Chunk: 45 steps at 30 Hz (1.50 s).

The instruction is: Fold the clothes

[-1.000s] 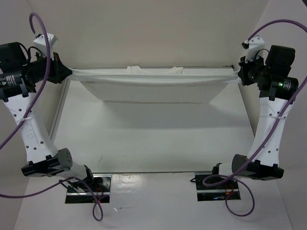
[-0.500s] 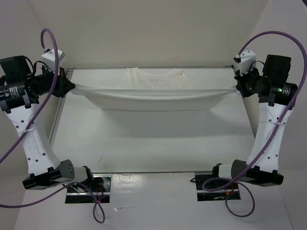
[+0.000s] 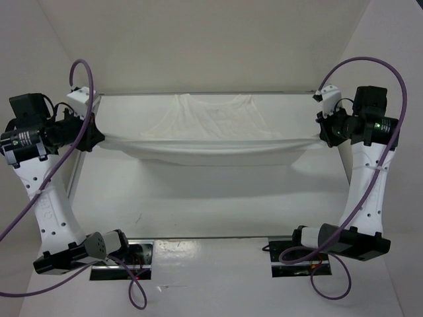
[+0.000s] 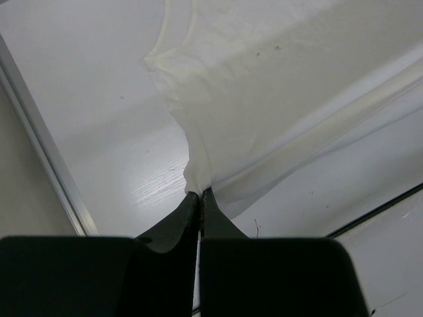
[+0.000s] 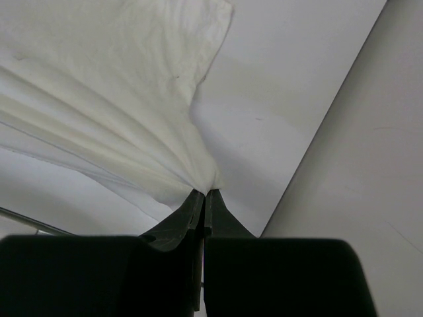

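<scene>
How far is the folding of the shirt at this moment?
Done: the left claw and the right claw are each shut on one side of the shirt. In hand: the shirt is stretched between them above the table, and its far part with the neck seems to lie flat. Left: no fold is laid yet, so all the folding remains.

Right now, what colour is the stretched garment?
The garment is plain white, no pattern; it shows best in the left wrist view.
</scene>
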Each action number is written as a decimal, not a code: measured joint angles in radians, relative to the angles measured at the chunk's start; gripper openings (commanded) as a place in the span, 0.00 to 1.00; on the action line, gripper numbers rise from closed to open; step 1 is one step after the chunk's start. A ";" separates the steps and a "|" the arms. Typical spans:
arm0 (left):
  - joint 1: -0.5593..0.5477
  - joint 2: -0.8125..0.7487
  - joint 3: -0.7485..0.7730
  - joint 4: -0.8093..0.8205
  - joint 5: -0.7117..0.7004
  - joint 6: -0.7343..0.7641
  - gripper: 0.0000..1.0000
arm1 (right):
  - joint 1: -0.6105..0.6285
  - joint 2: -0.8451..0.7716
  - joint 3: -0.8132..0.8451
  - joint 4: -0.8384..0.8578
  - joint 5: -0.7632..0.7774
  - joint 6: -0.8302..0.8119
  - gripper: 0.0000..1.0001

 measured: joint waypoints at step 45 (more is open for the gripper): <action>0.002 -0.071 0.171 0.024 -0.061 -0.077 0.00 | 0.000 0.037 0.267 0.013 -0.049 0.072 0.00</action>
